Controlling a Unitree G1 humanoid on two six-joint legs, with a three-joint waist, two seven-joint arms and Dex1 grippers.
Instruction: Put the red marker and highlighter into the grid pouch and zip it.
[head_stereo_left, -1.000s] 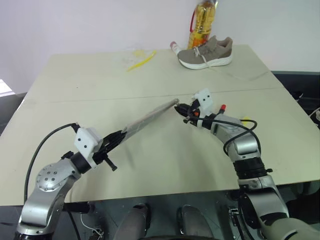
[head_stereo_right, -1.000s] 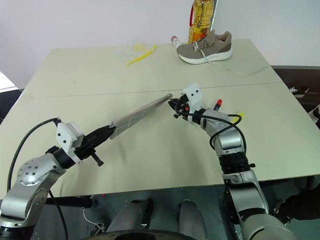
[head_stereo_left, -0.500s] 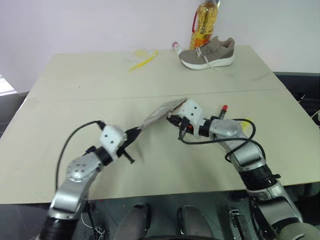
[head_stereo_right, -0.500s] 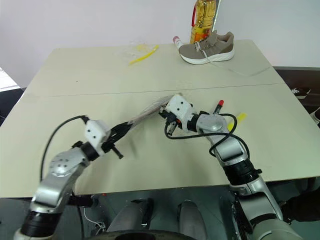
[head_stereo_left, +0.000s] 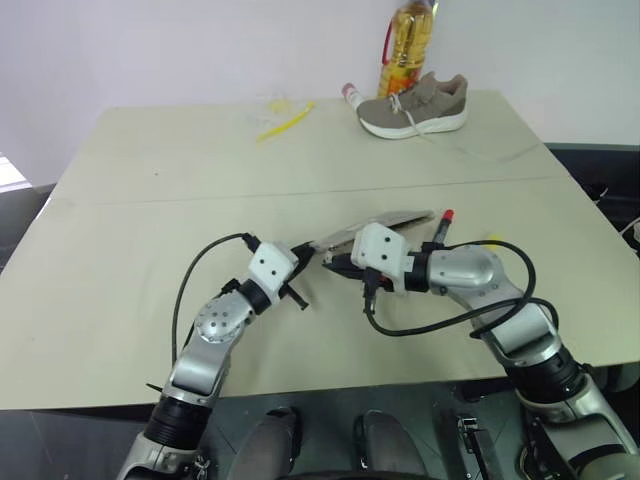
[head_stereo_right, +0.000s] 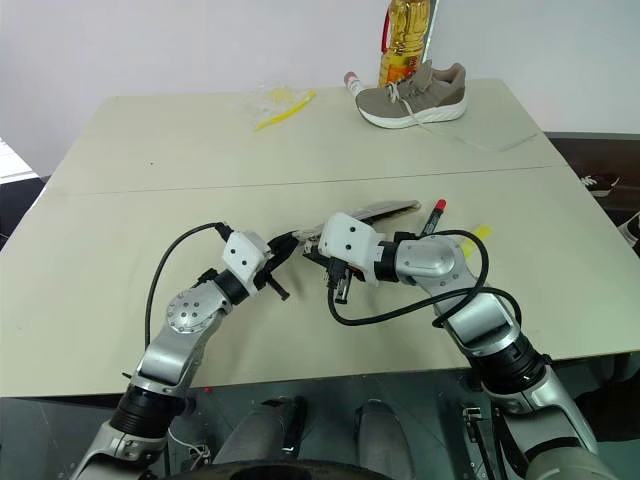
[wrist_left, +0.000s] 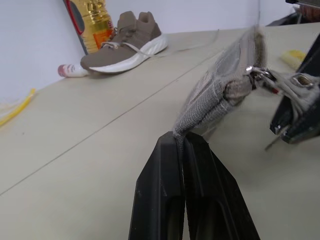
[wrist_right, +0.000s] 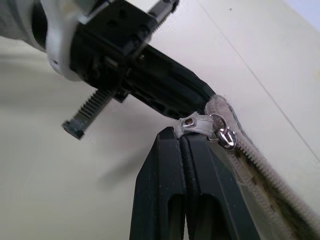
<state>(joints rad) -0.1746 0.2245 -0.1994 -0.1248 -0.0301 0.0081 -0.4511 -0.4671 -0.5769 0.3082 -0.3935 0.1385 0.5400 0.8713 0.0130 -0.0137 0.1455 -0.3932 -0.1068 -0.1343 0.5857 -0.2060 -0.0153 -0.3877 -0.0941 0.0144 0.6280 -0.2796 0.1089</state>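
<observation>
Beige worktop (head_stereo_left: 150, 200) carries most of the clutter at the far edge: a brown sneaker (head_stereo_left: 412, 104), an oil bottle (head_stereo_left: 405, 45) and some yellow bits. Nearer the robot, the grid pouch (head_stereo_left: 365, 228) hangs in the air between both hands. The left hand (wrist_left: 182, 145) is clenched on the pouch's corner, and the right hand (wrist_right: 182, 142) is pinched shut on the zipper pull tab (wrist_right: 197, 122). The red marker (head_stereo_left: 442, 225) and the highlighter (head_stereo_right: 478, 234) lie out on the worktop just beyond the right arm, so it looks like nothing's packed yet. Loading both pens and zipping are left.
</observation>
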